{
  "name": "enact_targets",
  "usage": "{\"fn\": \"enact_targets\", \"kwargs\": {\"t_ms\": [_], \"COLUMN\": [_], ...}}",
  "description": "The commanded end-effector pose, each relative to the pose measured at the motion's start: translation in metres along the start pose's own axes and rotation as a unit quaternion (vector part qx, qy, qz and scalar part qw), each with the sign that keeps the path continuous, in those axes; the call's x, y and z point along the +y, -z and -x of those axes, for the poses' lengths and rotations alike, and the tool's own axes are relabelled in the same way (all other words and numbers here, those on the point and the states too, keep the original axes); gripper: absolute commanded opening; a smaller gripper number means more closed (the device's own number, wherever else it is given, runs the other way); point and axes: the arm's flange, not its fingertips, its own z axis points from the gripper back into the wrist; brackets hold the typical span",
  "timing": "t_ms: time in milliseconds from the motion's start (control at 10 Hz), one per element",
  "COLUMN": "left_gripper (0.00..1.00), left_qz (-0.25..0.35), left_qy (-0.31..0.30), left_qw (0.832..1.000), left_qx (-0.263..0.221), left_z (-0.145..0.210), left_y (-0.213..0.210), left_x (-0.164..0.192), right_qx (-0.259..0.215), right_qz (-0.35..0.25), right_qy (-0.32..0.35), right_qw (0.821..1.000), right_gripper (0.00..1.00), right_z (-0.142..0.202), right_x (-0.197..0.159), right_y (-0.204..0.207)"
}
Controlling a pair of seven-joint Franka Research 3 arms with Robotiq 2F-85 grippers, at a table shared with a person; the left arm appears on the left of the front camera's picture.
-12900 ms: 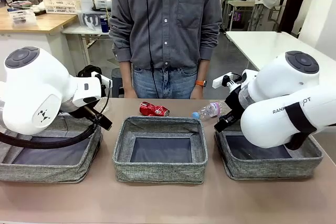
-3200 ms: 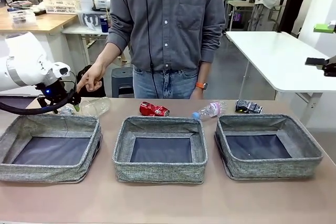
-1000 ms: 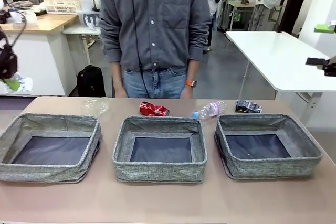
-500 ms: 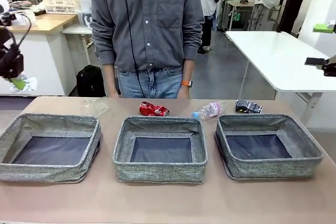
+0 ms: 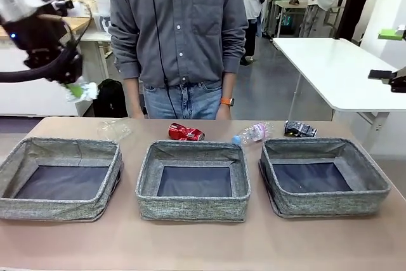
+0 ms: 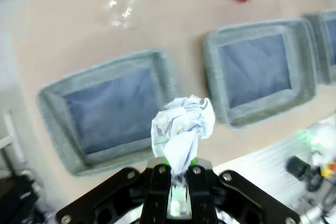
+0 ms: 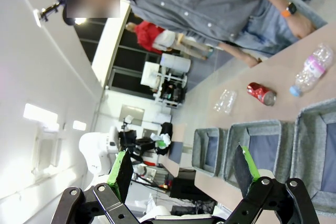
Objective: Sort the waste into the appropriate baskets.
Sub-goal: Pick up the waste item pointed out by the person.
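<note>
Left pincer (image 5: pixel 73 87), clamped on crumpled white paper wad (image 6: pixel 184 127), has swung high and rightward past the 9 o'clock grey woven fabric basket (image 5: pixel 66 145), toward the middle one; right pincer (image 7: pixel 184 167) gapes empty

Crushed red soda can (image 5: pixel 186 132) lies just behind the middle grey basket (image 5: pixel 193 209); blue-capped bottle (image 5: pixel 252 134) and crushed dark can (image 5: pixel 299 130) farther right, clear bottle (image 5: pixel 115 129) left, crumpled paper wad (image 5: pixel 87 89) aloft far left.

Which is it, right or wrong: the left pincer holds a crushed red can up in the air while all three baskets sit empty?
Wrong in one respect. The left pincer is shut on the crumpled white paper wad, not the can, as the left wrist view shows. The crushed red can lies behind the middle basket. The rest stands.
</note>
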Motion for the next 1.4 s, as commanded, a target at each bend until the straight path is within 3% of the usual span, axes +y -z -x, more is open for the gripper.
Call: {"fn": "enact_targets", "kwargs": {"t_ms": [0, 200, 400, 600, 1000, 1300], "left_gripper": [0.06, 0.06, 0.06, 0.06, 0.06, 0.06], "left_qz": [0.023, -0.051, -0.095, -0.090, -0.080, -0.011], "left_qy": [-0.037, -0.016, -0.002, 0.029, 0.032, 0.029], "left_qw": [0.998, 0.998, 0.995, 0.995, 0.996, 1.000], "left_qx": [0.052, 0.034, 0.022, 0.025, 0.001, -0.005], "left_z": [-0.042, -0.080, -0.103, -0.127, -0.144, -0.149], "left_y": [-0.010, -0.021, -0.028, -0.042, -0.069, -0.085], "left_x": [-0.074, -0.157, -0.194, -0.226, -0.238, -0.235], "right_qx": [-0.007, -0.007, -0.007, -0.007, -0.007, -0.007], "right_qz": [-0.010, -0.010, -0.010, -0.010, -0.010, -0.010], "right_qy": [0.007, 0.007, 0.007, 0.007, 0.007, 0.007], "right_qw": [1.000, 1.000, 1.000, 1.000, 1.000, 1.000], "right_gripper": [1.00, 1.00, 1.00, 1.00, 1.00, 1.00], "right_z": [-0.002, -0.002, -0.002, -0.002, -0.002, -0.002], "right_x": [0.004, 0.004, 0.004, 0.004, 0.004, 0.004], "right_y": [0.003, 0.003, 0.003, 0.003, 0.003, 0.003]}}
